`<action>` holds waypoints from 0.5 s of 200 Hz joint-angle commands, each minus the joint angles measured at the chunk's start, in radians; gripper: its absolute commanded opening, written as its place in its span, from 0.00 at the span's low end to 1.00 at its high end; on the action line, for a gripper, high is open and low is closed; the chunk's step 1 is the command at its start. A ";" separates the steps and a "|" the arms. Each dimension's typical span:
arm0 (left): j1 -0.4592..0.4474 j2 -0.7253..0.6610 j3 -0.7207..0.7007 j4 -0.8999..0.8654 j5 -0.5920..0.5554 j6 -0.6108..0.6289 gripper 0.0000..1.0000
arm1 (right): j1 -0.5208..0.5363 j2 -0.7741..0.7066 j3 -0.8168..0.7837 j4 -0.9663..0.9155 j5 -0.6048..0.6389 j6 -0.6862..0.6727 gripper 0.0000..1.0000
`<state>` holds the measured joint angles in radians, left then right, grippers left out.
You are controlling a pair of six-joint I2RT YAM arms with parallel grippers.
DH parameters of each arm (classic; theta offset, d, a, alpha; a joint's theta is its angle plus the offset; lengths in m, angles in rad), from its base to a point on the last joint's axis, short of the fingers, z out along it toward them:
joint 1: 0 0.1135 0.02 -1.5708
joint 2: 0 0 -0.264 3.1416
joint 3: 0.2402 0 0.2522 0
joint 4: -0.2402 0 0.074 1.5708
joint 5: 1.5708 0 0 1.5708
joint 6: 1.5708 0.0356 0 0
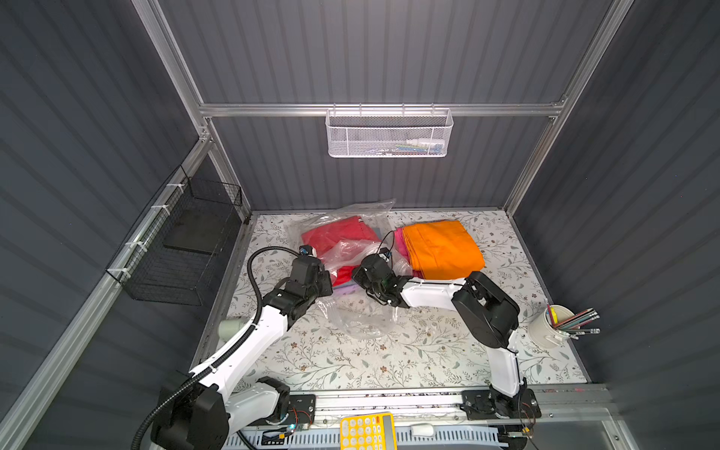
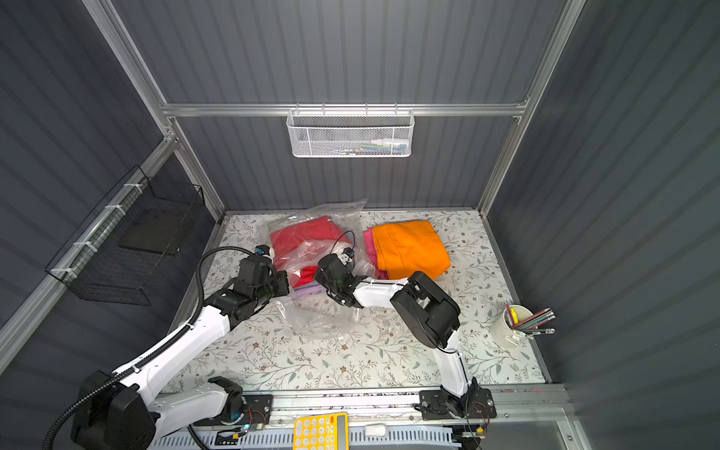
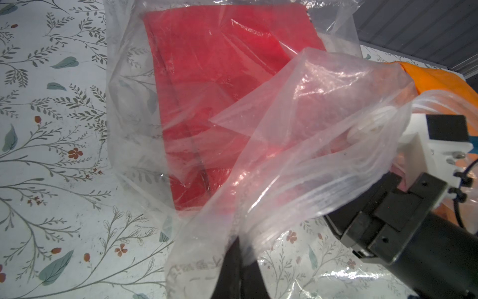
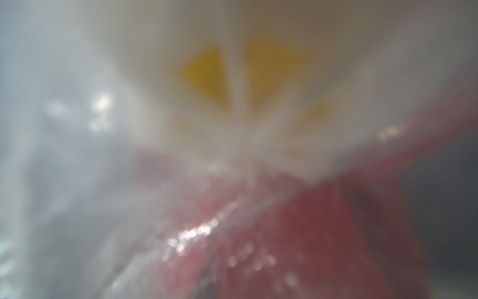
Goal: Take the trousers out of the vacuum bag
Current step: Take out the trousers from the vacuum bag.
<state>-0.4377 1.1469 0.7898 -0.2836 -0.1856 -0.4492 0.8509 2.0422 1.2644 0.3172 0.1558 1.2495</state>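
**A:** Where is the vacuum bag?

**B:** On the floral tabletop (image 1: 428,362), toward the far left. The vacuum bag (image 1: 343,249) is crumpled, and its clear film spreads toward the front.

**A:** And the trousers?

**B:** The orange trousers (image 1: 442,247) lie folded outside, just right of the bag. They sit on the hot pink trousers (image 1: 400,239). The red trousers (image 1: 335,233) are inside, under the film. A strip of the lilac trousers (image 1: 346,289) shows between the two hands; I cannot tell whether it is in or out of the bag.

**A:** The hands?

**B:** The left hand (image 3: 239,248) is clenched on a bunched fold of the bag's film. The right hand (image 1: 360,272) is clenched too, buried in plastic over the red trousers. I cannot tell what it pinches, because its wrist view is blurred.

**A:** Anything smaller?

**B:** The bag's white valve cap (image 4: 245,90), close against the right wrist camera.
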 commanded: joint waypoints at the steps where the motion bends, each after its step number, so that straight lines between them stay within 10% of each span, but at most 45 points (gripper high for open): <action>1: 0.007 -0.010 -0.004 -0.005 -0.022 -0.001 0.00 | -0.037 -0.068 0.015 0.006 0.024 -0.063 0.02; 100: 0.007 0.010 -0.007 0.016 -0.014 0.001 0.00 | 0.013 -0.232 -0.205 0.040 0.026 -0.018 0.01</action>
<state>-0.4377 1.1522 0.7898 -0.2615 -0.1783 -0.4492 0.8474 1.8423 1.1152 0.3065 0.1452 1.2030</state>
